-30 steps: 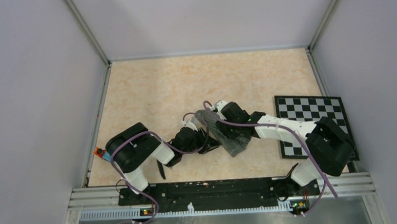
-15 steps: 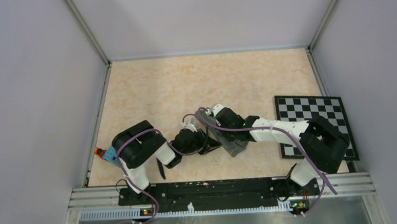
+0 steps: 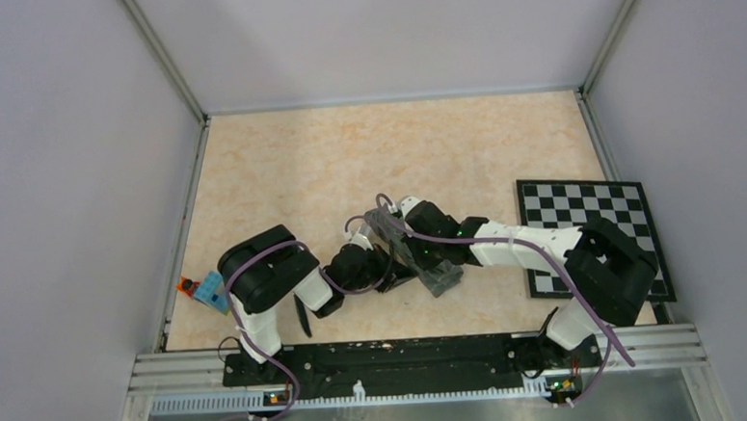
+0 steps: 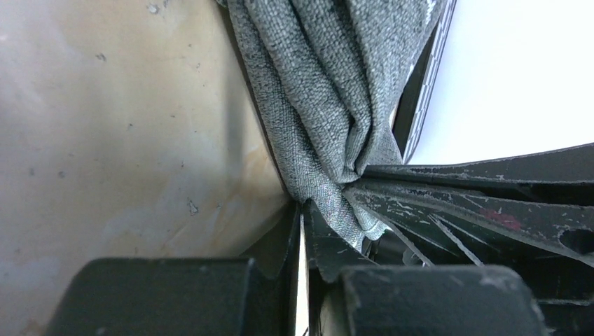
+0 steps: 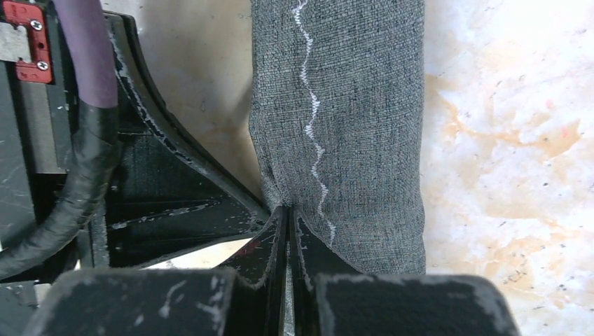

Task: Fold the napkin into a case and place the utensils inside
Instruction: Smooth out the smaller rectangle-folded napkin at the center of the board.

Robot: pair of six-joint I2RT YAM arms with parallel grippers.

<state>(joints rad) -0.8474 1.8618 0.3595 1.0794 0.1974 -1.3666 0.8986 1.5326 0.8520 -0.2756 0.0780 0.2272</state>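
A beige marbled table sits boxed in by pale grey walls. Near its middle the napkin lies as a narrow dark grey strip, running from about 11 o'clock to 5 o'clock in the top view.

Both arms meet over it. The left gripper comes in from 9 o'clock with its jaws pinched on bunched folds. The right gripper comes in from 3 o'clock, clamped tight on the strip's edge just beside the left one.

Bare tabletop spreads toward 12 and 10 o'clock. A checkered board lies at 3 o'clock, and the mounting rail is near at 6 o'clock.

The cloth is coarse-woven, with a wavy pale stitch line along its length.
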